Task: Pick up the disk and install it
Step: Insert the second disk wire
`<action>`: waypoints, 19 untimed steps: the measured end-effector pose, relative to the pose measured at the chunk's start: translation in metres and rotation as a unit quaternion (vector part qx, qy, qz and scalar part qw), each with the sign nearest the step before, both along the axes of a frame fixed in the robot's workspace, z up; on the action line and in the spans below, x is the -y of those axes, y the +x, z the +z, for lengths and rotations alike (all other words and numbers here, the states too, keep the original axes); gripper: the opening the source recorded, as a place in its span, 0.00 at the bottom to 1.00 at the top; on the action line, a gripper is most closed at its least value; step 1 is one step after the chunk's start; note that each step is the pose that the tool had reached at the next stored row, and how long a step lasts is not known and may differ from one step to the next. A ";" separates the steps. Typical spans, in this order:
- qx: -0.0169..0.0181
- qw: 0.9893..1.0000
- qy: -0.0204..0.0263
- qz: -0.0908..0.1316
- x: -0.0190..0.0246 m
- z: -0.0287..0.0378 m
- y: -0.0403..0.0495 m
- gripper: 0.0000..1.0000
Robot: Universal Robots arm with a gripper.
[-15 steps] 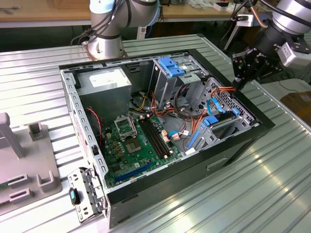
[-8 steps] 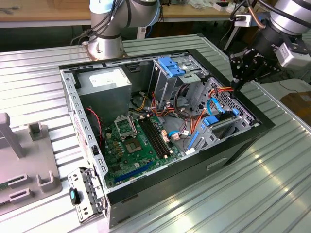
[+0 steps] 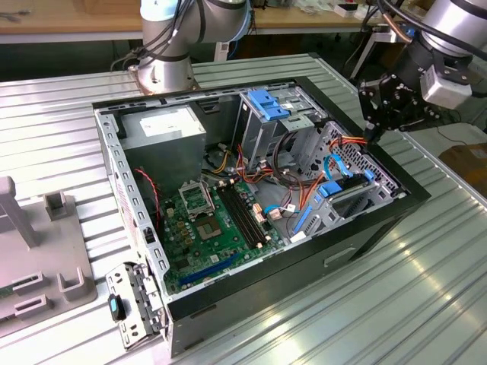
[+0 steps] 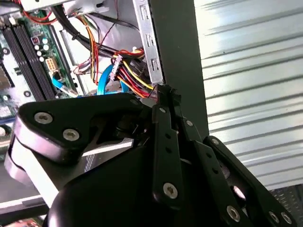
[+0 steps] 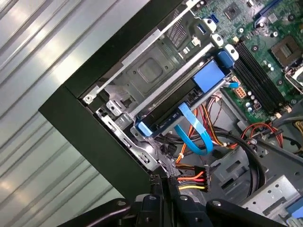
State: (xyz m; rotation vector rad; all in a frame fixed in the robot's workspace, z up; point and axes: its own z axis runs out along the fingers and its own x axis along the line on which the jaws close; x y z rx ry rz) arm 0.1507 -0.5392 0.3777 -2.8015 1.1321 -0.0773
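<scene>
Just beside gripper: case rim; cable bundle.

From my station: computer case on table, motherboard inside it, power supply behind, drive cage to the exterior view's right, gripper above the case's right edge.

Ribbed metal table under open computer case, grey fixture.

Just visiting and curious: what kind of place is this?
Probably a robotics lab or test workshop: an opened computer case lies on a ribbed metal table, a robot arm's pincer hovers at its edge, with workbenches behind.
</scene>
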 end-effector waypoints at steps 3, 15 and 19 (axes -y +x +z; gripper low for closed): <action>0.000 0.999 0.000 -0.040 0.0000 -0.0010 0.0000 0.16; 0.000 0.996 0.000 -0.089 0.0000 -0.0050 -0.0175 0.16; 0.000 0.990 0.000 -0.143 0.0000 -0.0064 -0.0177 0.16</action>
